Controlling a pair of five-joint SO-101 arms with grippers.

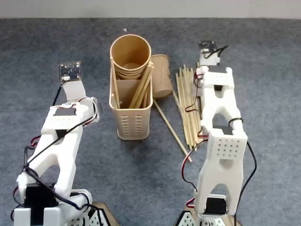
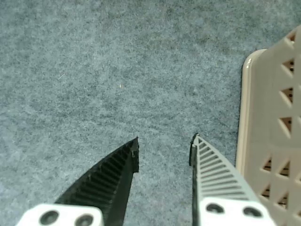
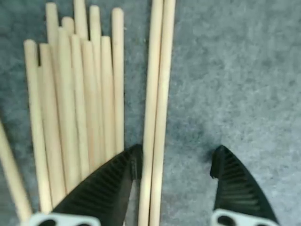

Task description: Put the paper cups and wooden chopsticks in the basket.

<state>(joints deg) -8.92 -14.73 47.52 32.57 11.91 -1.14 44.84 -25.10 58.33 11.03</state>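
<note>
The right gripper [image 3: 178, 153] hangs partly open and empty over two chopsticks [image 3: 157, 94] lying right of the basket [image 1: 131, 122]. It should drop straight and pinch both together. The left gripper [image 2: 165, 141], open and empty, sits left of the basket.

The grey surface [image 1: 141, 183] carries an upright basket [image 1: 134, 125], with a paper cup [image 1: 162, 77] on its side just beside it. Loose chopsticks [image 1: 188, 103] lie nearby, one of them slanted.

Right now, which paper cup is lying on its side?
The lone paper cup on the table, between the basket and the loose chopsticks. The other cups stand stacked upright inside the basket.
</note>
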